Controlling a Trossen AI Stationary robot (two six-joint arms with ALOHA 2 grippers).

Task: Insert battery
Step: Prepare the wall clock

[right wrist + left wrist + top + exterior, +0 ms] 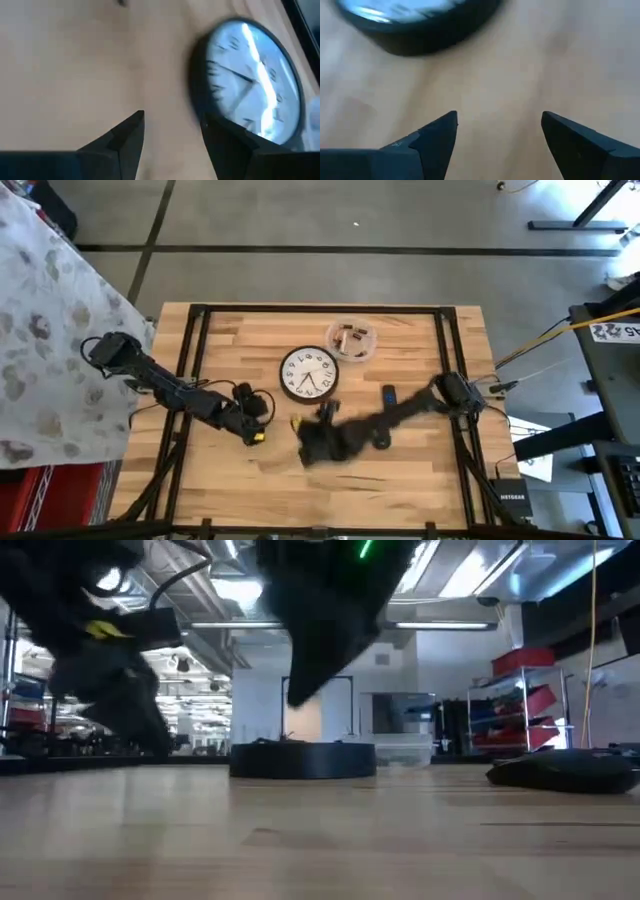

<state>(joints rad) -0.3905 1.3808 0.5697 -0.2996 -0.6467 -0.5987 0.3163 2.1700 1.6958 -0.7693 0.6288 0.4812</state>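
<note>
A round wall clock (308, 373) with a black rim and white face lies face up on the wooden table; it also shows in the low view (302, 760). A clear bowl (352, 340) behind it holds several small brownish pieces, perhaps batteries. My right gripper (172, 127) is open just near of the clock (250, 80), one finger beside its rim. My left gripper (499, 125) is open over bare wood to the clock's near left, pointing at the clock (415, 22). My right gripper has one finger (220, 135) right at the clock's near rim (197, 100). I cannot tell whether it touches. Nothing lies between the two fingers.
A small flat black object (388, 395) lies right of the clock, low and dark in the low view (565, 772). Black frame rails (190, 360) run along the table's left and right sides. Bare wood lies along the near edge.
</note>
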